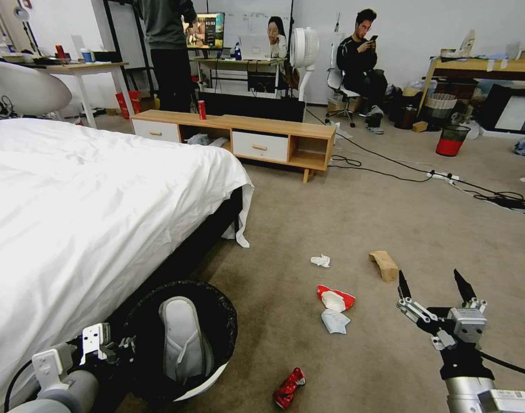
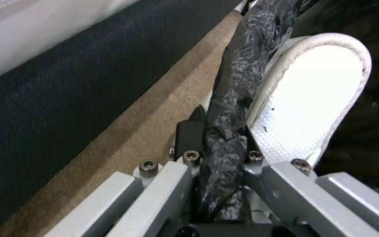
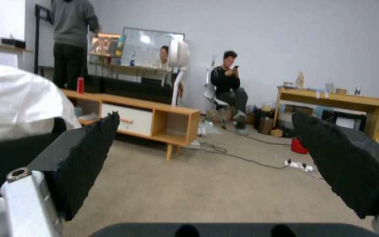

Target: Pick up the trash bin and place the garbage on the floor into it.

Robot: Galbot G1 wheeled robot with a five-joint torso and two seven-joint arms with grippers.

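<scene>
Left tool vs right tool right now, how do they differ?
The left tool is shut on the bag-lined rim of the trash bin beside the bed; the right tool is open and holds nothing. The left sits low against the bin; the right hangs above the carpet, near the brown paper bag. Both have black fingers.

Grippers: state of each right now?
Left gripper: shut on the rim of the trash bin.
Right gripper: open, holding nothing, above the floor.
</scene>
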